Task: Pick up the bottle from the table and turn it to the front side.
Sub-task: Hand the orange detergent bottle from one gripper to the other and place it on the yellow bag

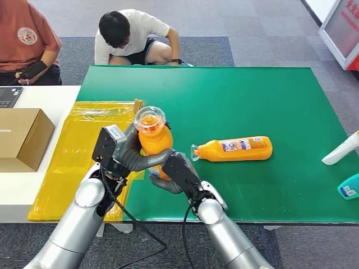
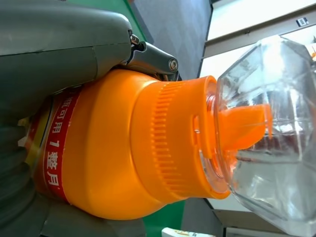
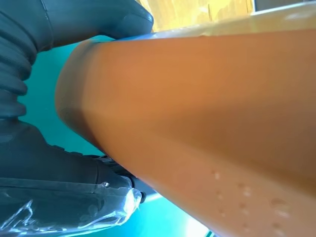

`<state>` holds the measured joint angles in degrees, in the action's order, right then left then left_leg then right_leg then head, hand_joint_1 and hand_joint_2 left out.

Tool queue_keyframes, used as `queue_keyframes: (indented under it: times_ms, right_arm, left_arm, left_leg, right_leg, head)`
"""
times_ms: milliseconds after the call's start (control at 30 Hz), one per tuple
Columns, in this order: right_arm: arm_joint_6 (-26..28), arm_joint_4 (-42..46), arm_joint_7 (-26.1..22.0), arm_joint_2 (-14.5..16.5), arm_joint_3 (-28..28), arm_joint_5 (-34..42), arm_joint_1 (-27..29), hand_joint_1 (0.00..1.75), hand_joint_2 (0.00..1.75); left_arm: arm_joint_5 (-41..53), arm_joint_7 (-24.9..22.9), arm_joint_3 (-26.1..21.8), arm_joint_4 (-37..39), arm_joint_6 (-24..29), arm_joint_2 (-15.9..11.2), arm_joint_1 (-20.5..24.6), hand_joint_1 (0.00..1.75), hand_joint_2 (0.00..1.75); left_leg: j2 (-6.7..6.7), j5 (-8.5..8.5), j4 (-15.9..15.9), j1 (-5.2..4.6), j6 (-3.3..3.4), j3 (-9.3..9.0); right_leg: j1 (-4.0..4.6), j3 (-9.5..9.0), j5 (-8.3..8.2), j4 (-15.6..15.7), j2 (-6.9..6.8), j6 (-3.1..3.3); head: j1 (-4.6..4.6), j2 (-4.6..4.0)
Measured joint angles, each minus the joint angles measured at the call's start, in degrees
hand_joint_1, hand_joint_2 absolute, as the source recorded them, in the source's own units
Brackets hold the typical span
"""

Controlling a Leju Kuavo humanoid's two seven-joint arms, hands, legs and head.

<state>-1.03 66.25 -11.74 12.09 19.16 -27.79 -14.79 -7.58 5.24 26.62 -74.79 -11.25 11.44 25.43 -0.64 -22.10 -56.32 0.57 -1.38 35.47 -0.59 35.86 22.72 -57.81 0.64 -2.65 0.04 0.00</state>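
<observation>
Left to right, head view. A cardboard box rests on the white table; beside it a yellow plastic sheet overlaps the green mat. The left hand wraps its fingers around the upper body of the orange bottle, which is held upright above the mat's near edge, its clear cap toward the camera. The right hand grips the same bottle lower down, near its base; the exact finger placement there is partly hidden, so the contact is probably a side clasp. A second orange bottle lies on its side, close beside the right hand, on the mat, and a white bottle and a teal item sit at the far right edge.

Handling: the bottle appears a stiff, smooth plastic, likely slippery and moderately heavy if full. The waisted body below the ribbed collar offers the surest hold; the clear cap looks brittle and is best left untouched. The red label marks the face for orientation.
</observation>
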Motion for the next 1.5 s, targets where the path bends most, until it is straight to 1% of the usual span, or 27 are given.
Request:
queue_keyframes:
  times_ms: [200,233,333,367,467,567,700,867,967,1100,1200,1367,1500]
  right_arm:
    - [1.41,0.00,0.03,-0.26,0.03,0.84,-0.05,1.75,1.75]
    - [1.76,0.00,0.09,-0.32,0.03,1.12,-0.05,1.68,1.75]
    - [2.57,0.03,0.23,-0.70,0.02,2.13,-0.07,0.37,1.75]
    - [2.81,0.12,0.29,-0.91,-0.03,2.52,-0.07,0.00,1.75]
    - [3.89,0.85,0.51,-1.69,-0.50,3.99,-0.09,0.00,1.75]
    - [5.19,2.15,0.75,-2.92,-1.81,5.28,-0.15,0.00,1.75]
    - [6.13,4.03,1.02,-4.29,-3.20,6.00,-0.09,0.00,1.75]
    - [7.32,6.29,1.25,-5.54,-4.45,6.36,0.24,0.00,1.75]
    - [8.13,8.21,1.34,-6.12,-5.33,6.48,0.82,0.00,1.75]
    - [8.38,11.39,1.33,-6.40,-6.31,6.45,1.62,0.00,1.75]
    - [8.23,13.42,1.10,-6.45,-6.46,6.24,1.72,0.00,1.75]
    - [7.44,15.52,0.62,-6.45,-6.12,5.73,1.02,0.00,1.75]
    - [6.56,16.71,0.24,-6.45,-4.70,5.45,0.09,0.00,1.75]
  left_arm:
    - [-0.65,0.22,0.28,0.00,1.87,-0.68,0.08,1.75,1.75]
    - [-0.50,0.42,0.27,-0.01,2.68,-0.86,0.06,1.75,1.75]
    - [-0.32,1.04,-0.05,-0.04,4.75,-1.85,-0.20,1.75,1.75]
    - [-0.47,1.23,-0.36,-0.08,5.28,-2.23,-0.40,1.75,1.75]
    - [-0.77,1.87,-2.03,-0.37,6.69,-3.58,-1.21,1.75,1.75]
    - [0.33,2.16,-4.30,-0.65,8.45,-5.67,-2.41,1.75,1.75]
    - [4.68,2.65,-6.19,-1.15,11.65,-8.06,-3.47,1.75,1.75]
    - [11.31,2.66,-7.28,-1.61,15.32,-10.02,-3.81,1.75,1.75]
    - [20.23,1.59,-7.45,-1.61,19.10,-11.05,-3.85,1.75,1.75]
    - [39.54,-1.92,-7.02,-1.07,25.93,-12.12,-3.20,1.75,1.75]
    - [52.55,-3.75,-6.35,1.19,29.33,-12.40,-1.69,1.75,1.75]
    - [67.13,-4.91,-4.47,8.12,31.71,-12.08,2.04,1.75,1.75]
    - [75.84,-6.21,-2.11,14.26,32.15,-10.74,5.54,1.75,1.75]
  left_leg:
    - [0.00,0.00,0.00,0.00,0.00,0.01]
    - [0.00,0.00,0.00,0.00,0.00,0.01]
    - [0.00,0.00,0.00,0.00,0.00,0.01]
    - [0.00,0.00,0.00,0.00,0.00,0.01]
    - [0.01,0.00,0.00,0.00,-0.01,0.00]
    - [0.01,0.02,0.00,0.00,-0.02,0.00]
    - [0.00,0.04,0.00,0.00,-0.01,0.01]
    - [0.00,0.03,0.00,0.00,0.00,0.01]
    - [0.00,0.03,0.00,0.00,0.00,0.01]
    - [0.01,0.04,0.00,0.00,-0.01,0.01]
    - [0.01,0.04,0.00,0.00,-0.01,0.01]
    - [0.01,0.07,0.00,0.00,-0.02,0.01]
    - [0.01,0.08,-0.01,0.00,0.00,0.02]
  right_leg:
    - [0.00,0.00,0.00,0.00,0.00,0.00]
    - [0.00,0.00,0.00,0.00,0.00,0.00]
    - [0.00,0.00,0.00,0.00,0.00,0.00]
    - [0.00,0.00,0.00,0.00,0.00,0.00]
    - [0.00,0.01,0.00,-0.01,0.01,0.00]
    - [0.01,0.02,0.00,-0.01,0.01,0.01]
    - [0.01,0.02,0.00,-0.01,0.00,0.00]
    - [0.00,0.03,0.00,0.00,0.00,0.00]
    - [0.00,0.04,0.00,0.00,0.00,0.00]
    - [0.00,0.07,-0.01,0.00,0.01,0.01]
    - [0.01,0.07,-0.01,0.00,0.01,0.01]
    - [0.00,0.06,-0.06,0.00,0.01,0.03]
    - [0.00,0.05,-0.08,0.00,0.01,0.01]
  head:
    - [0.00,0.00]
    - [0.00,0.00]
    - [0.00,0.00]
    - [-0.01,0.00]
    - [0.01,0.00]
    - [0.00,0.00]
    - [-0.01,0.00]
    - [0.00,0.00]
    - [-0.01,0.00]
    - [0.00,0.00]
    - [-0.01,0.00]
    - [-0.01,0.00]
    - [-0.01,0.00]
